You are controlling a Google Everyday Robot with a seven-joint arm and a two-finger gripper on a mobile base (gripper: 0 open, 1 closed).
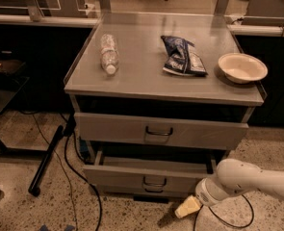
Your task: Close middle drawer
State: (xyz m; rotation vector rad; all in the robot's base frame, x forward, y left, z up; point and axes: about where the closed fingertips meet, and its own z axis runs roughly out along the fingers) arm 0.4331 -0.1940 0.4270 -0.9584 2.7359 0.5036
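Low at the front of the grey metal cabinet, we see the middle drawer (132,176) pulled out a little way, its low plain front standing proud of the frame and a narrow strip of bare grey tray showing behind it. A small dark wire handle (153,181) sits at its centre. Above it is the taller drawer (108,127), flush, with a similar handle. The gripper (184,210) hangs near the speckled floor, just off the drawer's right front corner and apart from it, on the end of a smooth, rounded white arm (250,178). Its cream fingers (189,206) are wide open, though from this side they look like one blunt wedge, with no gap that we can make out. On the flat, matte worktop (141,83) lie a clear plastic bottle (109,53) on its side, a crumpled dark blue snack bag (182,57), and a shallow round pale bowl (242,67) near the right edge. Left of the cabinet, black cables (68,177) trail over the floor beside a slanted black pole (46,160).
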